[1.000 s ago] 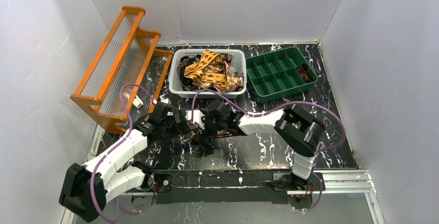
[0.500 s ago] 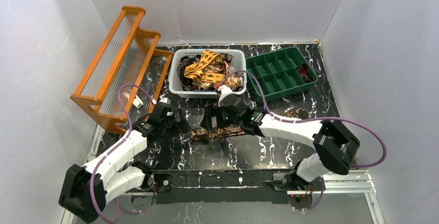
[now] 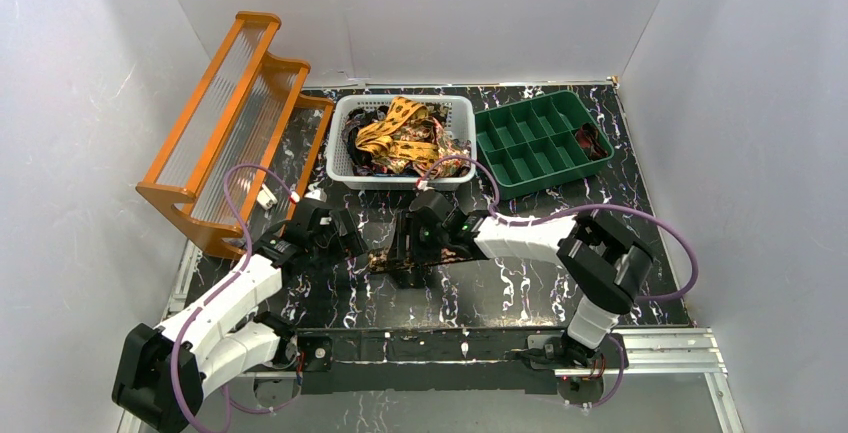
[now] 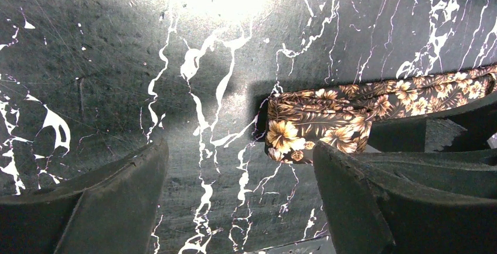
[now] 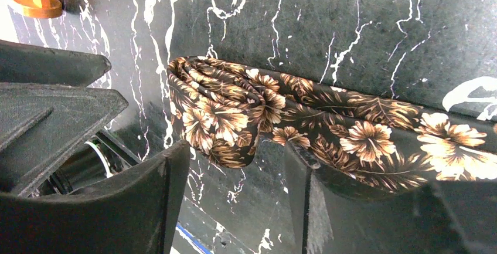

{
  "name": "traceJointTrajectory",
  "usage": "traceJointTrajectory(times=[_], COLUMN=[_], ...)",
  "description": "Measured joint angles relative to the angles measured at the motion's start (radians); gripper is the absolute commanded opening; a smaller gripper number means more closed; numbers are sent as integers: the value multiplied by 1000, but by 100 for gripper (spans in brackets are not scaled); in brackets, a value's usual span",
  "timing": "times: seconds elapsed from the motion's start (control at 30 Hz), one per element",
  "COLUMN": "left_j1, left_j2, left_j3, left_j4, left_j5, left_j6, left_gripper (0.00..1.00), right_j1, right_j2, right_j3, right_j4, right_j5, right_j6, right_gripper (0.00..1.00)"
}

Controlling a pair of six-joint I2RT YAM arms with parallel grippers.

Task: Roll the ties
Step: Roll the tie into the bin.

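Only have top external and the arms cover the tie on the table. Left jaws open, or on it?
Observer: Left wrist shows the left gripper open, nothing between its fingers. The tie end lies just ahead, nearer one finger.
Operator: And the right?
Observer: On right wrist the right gripper is open too. The tie's end sits in the gap between its fingers, not pinched.
Operator: Any roll started?
Observer: Yes, a roll of several layers at that end. The rest runs out unrolled.
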Motion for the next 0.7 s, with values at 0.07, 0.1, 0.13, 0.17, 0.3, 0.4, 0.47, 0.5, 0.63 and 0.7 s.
traceJointTrajectory(times=[0.07,0.1,0.13,0.17,0.3,0.4,0.47,0.5,0.63,0.7], left_j1=[0,0,0,0,0,1,1,1,1,1], left_j2=[-1,-2,-3,-4,-5,-5,-5,-5,-5,-5], left_j3=[-2,-5,-8,-11,-18,-24,-30,-32,-32,-33], left_j4=[1,2,2,1,1,3,3,2,3,6], left_j5=[0,1,3,4,8,9,11,11,15,17], left_j6=[0,0,0,0,0,0,0,-1,-1,-1], left_gripper=[90,90,90,90,90,91,90,91,91,91], right_j1=[0,0,0,0,-2,-6,-11,-14,-26,-28], right_j2=[4,4,5,8,26,33,35,35,35,35], right_j3=[2,2,3,7,26,29,29,29,29,29], right_j4=[0,-2,-4,-9,-15,-15,-15,-15,-10,-6], right_j5=[1,4,4,4,3,-1,-5,-9,-20,-30], right_j6=[11,15,19,21,25,26,28,29,32,34], right_gripper=[64,64,63,63,64,62,60,59,63,64])
